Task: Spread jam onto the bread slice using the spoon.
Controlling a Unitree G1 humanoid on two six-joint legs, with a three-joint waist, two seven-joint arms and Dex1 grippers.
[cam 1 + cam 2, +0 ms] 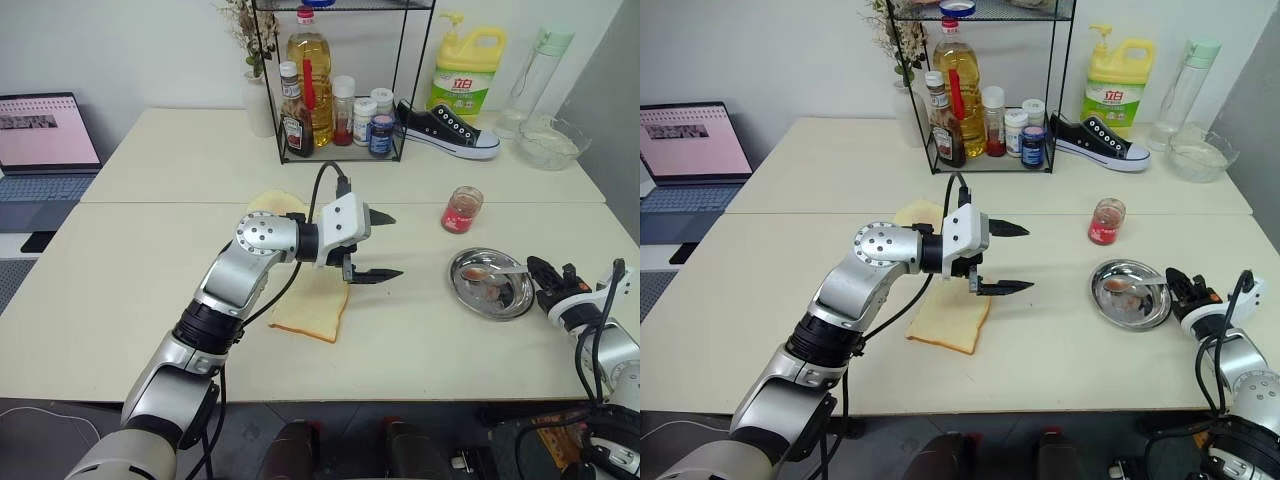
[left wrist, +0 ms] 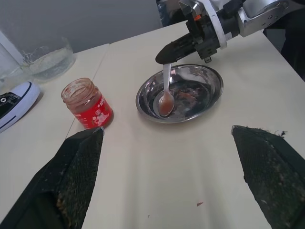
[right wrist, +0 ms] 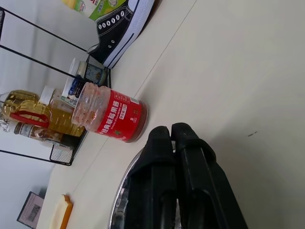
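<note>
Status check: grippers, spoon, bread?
Right gripper shut on spoon handle, bowl in steel dish. Left gripper open above bread. Jam jar open, nothing blocking.

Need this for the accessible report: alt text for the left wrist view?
The right pincer, shut on the spoon handle, holds its red-stained bowl in the round steel dish on the cream table. An open jam jar stands beside the dish, apart from it. The left pincer's black fingers rise spread wide in the foreground.

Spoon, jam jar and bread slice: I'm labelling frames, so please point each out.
spoon [image 2: 166, 101], left wrist view, on its red-stained bowl.
jam jar [image 1: 461, 211], left eye view, on its red label.
bread slice [image 1: 950, 325], right eye view, on its bare face.
</note>
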